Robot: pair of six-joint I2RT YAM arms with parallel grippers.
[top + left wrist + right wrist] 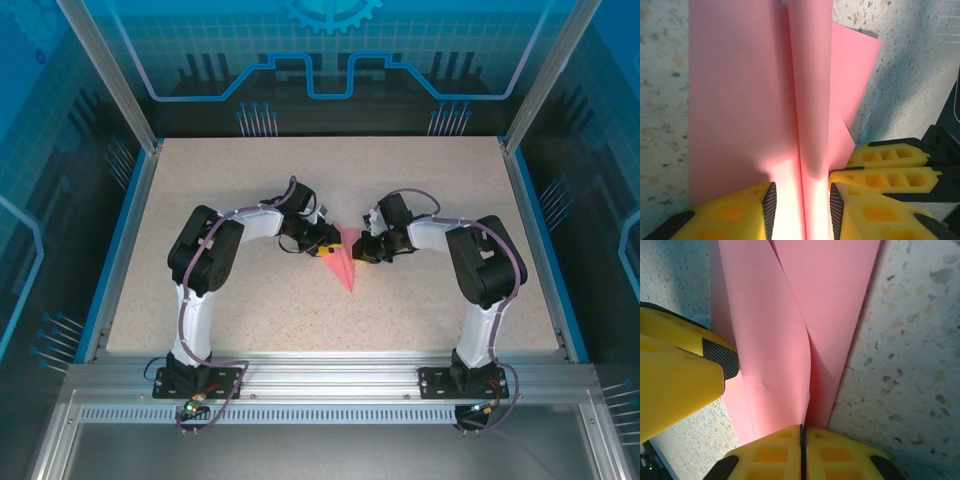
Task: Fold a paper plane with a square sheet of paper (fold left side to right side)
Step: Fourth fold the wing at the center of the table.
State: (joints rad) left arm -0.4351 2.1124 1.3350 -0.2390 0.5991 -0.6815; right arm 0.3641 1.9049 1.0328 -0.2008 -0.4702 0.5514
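Observation:
The pink-red paper plane [346,264] lies at the table's centre as a narrow folded dart, its sharp tip toward the near edge. My left gripper [324,246] stands over its left side with jaws apart. In the left wrist view the left gripper [800,210] straddles the paper plane [740,100], a raised flap running up between the pads without being pinched. My right gripper [364,249] meets the paper from the right. In the right wrist view the right gripper [802,432] is shut on the edge of a lifted flap of the paper plane [770,330].
The speckled table [250,180] spreads around the paper, bordered by blue rails and the aluminium frame [330,375] at the near edge. The right gripper's yellow fingers [887,167] sit close beside the left ones. A left finger pad [720,356] rests near the paper's edge.

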